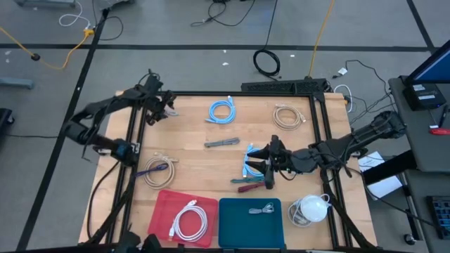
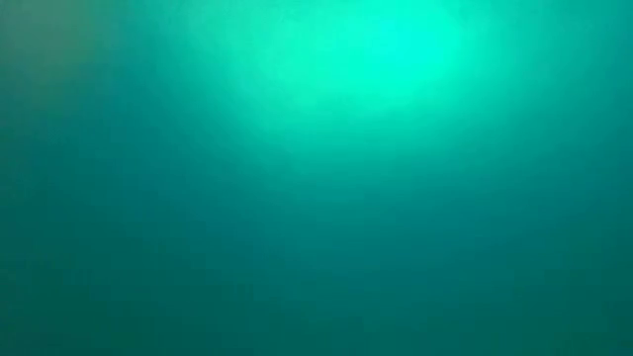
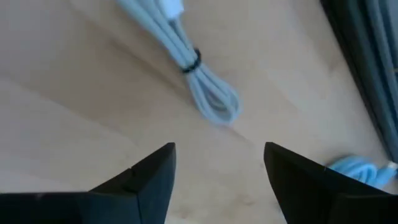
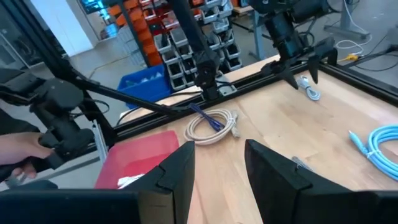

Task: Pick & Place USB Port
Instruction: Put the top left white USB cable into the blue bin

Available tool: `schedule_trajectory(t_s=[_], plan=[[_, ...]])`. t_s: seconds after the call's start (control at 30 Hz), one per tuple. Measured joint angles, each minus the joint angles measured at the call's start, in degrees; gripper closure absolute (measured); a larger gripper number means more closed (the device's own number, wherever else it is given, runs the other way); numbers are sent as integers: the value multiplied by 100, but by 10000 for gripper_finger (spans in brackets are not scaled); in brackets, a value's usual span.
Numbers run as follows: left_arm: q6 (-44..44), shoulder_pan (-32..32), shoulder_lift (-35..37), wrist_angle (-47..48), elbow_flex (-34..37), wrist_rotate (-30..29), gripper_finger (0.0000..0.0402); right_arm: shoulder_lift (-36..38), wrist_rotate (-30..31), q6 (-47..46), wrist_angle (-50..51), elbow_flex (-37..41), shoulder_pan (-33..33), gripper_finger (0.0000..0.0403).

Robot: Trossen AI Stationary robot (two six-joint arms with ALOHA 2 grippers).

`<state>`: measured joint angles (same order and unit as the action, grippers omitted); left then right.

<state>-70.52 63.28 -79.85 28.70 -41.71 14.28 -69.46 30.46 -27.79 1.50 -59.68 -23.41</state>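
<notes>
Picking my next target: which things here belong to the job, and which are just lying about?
Job:
- left gripper, open
- right gripper, open
- grey cable
- blue cable
- red tray
- teal tray

Lying about:
- black coil on the floor
- screen off the table

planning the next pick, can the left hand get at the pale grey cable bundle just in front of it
Probably yes: the left hand is open, the pale grey cable bundle lies right ahead of it, and nothing sits between them.
</notes>
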Motion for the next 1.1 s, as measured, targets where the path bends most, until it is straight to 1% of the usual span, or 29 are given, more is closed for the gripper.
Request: schedule_trajectory(t_s=[0.3,0.37,0.53,0.6,0.77,1.1], plan=[[57,188,-579,592,-387,-200,149,-6,95,2,2,0,3,271],[108,248,-634,723,-386,-350,149,-6,94,7,2,0,3,271],[176,279,-728,797,-385,-1034,149,-6,88,14,2,0,-2,271],[143,317,-802,848,-385,-1176,149,-6,87,16,2,0,-1,271],[229,331,-1030,751,-409,-1194,149,-6,86,27,4,0,6,271],[-345,222,-1113,532,-394,-1158,149,-6,100,138,-5,0,58,271]])
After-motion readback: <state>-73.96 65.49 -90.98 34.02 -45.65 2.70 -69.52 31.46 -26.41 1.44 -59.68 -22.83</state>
